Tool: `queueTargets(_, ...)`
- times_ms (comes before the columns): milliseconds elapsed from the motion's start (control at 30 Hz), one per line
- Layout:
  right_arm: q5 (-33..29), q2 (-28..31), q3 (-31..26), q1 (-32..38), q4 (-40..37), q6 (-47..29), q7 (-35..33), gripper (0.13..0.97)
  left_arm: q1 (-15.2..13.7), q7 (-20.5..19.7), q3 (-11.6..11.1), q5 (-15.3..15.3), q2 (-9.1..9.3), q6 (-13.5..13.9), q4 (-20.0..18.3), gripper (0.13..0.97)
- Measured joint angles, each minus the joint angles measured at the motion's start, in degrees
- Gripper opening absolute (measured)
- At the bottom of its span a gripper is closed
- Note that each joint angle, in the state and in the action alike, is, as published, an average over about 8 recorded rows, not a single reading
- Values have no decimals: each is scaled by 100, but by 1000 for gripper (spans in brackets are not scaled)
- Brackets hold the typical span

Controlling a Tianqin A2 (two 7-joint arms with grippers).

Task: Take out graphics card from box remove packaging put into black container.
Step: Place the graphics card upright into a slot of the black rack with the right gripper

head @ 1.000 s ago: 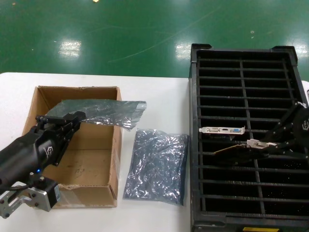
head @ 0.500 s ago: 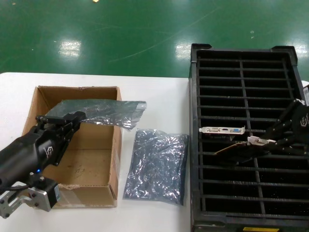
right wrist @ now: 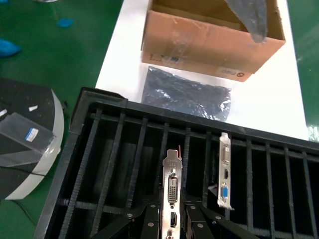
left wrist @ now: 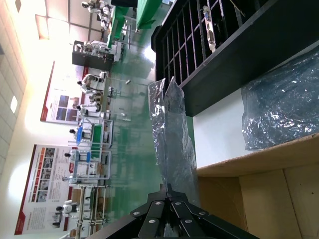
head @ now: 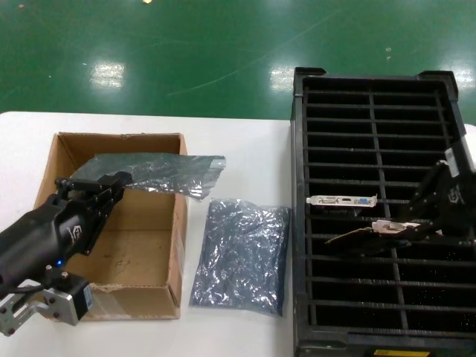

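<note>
On the white table, at the robot's left, sits the box — brown cardboard, flaps open, its floor bare where it shows. Over the box's near-left corner hangs the left gripper, its jaws closed on one end of the packaging, a crinkled silver-grey bag that stretches level across the top of the box and pokes past its right wall. From the left wrist view the same bag runs straight out from the pinched fingertips, creased and folded. Just beside the box on the right, a second bag lies flat on the table, between the box and the black container. Inside the crate's grid of slots, one parked card already stands in the left column, silver bracket up, blue port showing. Just nearer the robot, the right gripper holds the graphics card tilted above the dividers, its dark board reaching left over the left column. In the right wrist view the jaws are clamped on the card's bracket end, which sits just beside the parked card.
</note>
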Motion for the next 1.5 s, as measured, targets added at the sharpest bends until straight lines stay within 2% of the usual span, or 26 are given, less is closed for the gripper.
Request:
queueTargets(933,-672,-658,-494,95,-95,190,95,186,0,0,0,0,0,0,0,140)
queueTargets(1500,-822,-653,-520,207,-46,136,175,186,0,0,0,0,0,0,0,140)
